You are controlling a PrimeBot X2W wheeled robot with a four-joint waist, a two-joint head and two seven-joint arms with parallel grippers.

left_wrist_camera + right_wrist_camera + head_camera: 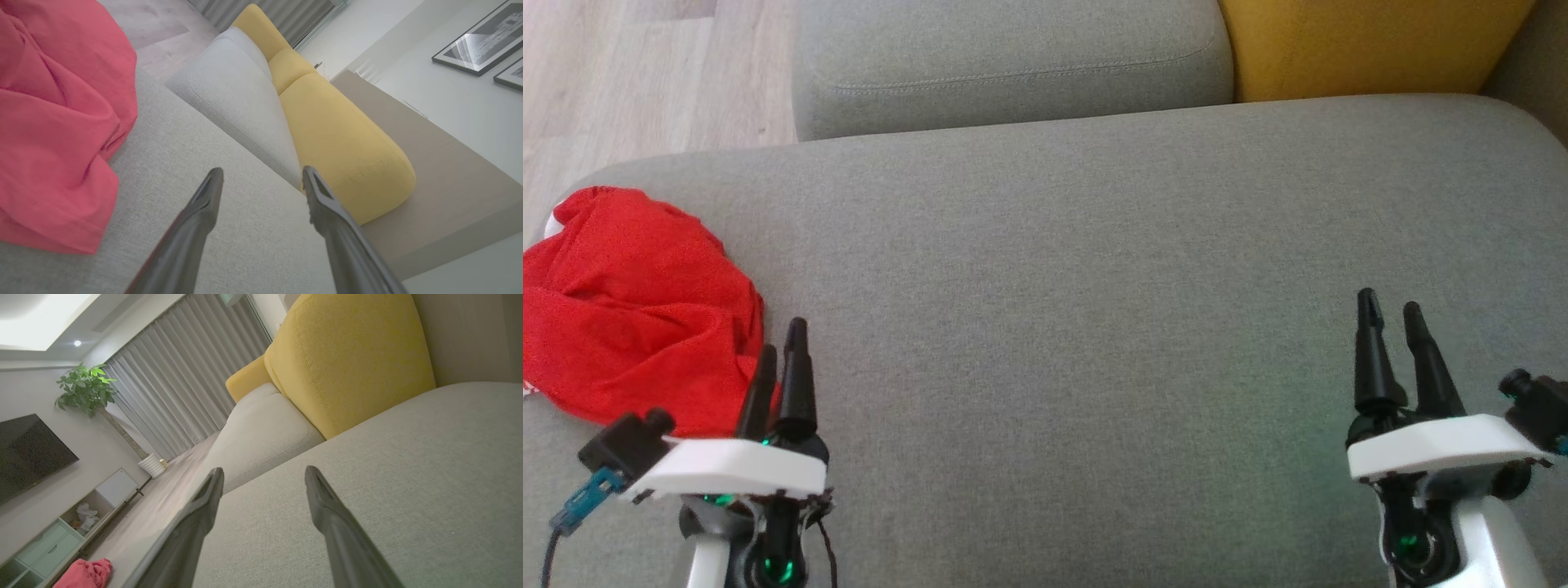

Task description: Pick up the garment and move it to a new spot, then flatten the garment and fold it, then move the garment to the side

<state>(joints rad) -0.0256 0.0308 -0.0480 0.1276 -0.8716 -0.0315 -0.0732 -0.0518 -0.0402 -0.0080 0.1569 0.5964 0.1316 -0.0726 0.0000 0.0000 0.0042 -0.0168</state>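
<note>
A crumpled red garment (pixel 629 302) lies heaped at the far left of the grey sofa seat (pixel 1094 269). My left gripper (pixel 783 336) hovers just beside the heap's right edge, its fingers open with nothing between them. In the left wrist view the garment (pixel 53 122) bulks at the left, beside my open left gripper (pixel 263 175). My right gripper (pixel 1390 304) stands open at the lower right, far from the garment, over bare cushion. In the right wrist view, the right gripper (pixel 264 475) is empty and the garment (pixel 83 573) is a small red patch at the bottom left.
A second grey cushion (pixel 1013 65) and a yellow backrest cushion (pixel 1372 45) lie behind the seat. Wooden floor (pixel 629 73) runs past the sofa's left end. The right wrist view takes in a TV cabinet (pixel 61 535), a potted plant (pixel 88 388) and curtains (pixel 171 392).
</note>
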